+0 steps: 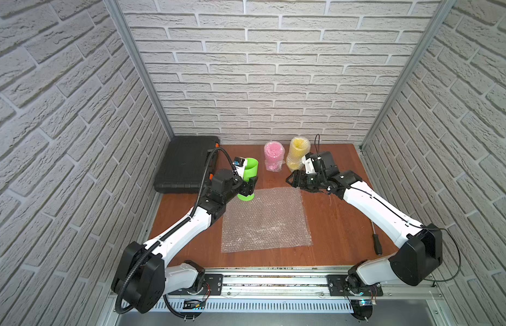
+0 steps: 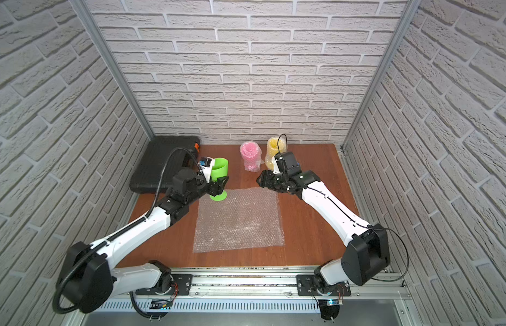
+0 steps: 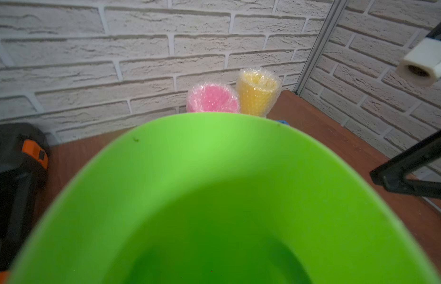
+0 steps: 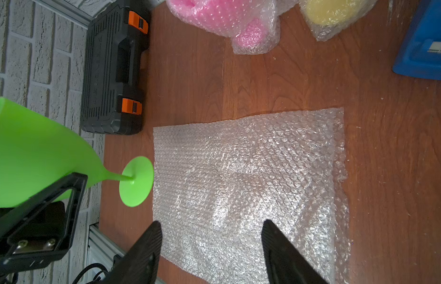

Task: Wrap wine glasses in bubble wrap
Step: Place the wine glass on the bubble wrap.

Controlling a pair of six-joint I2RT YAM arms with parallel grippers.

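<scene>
Lime green goblet (image 1: 54, 169) is held upright in the air, pinched low on its bowl by the left gripper (image 1: 247, 188), its foot near the far left corner of the flat bubble wrap sheet (image 1: 266, 220). The right gripper (image 1: 291, 177) hangs spread and empty near the sheet's far right corner. The pink goblet (image 1: 274, 156) and yellow goblet (image 1: 297, 153) stand wrapped at the back of the tabletop (image 1: 336, 220).

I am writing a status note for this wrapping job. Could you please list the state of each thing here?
Green goblet: unwrapped, upright, gripped at the bowl by the left pincer.
Pink goblet: wrapped, standing at the back.
Yellow goblet: wrapped, standing at the back.
Bubble wrap sheet: spread flat, unused.
Right pincer: open, empty.
Black case: closed.
</scene>
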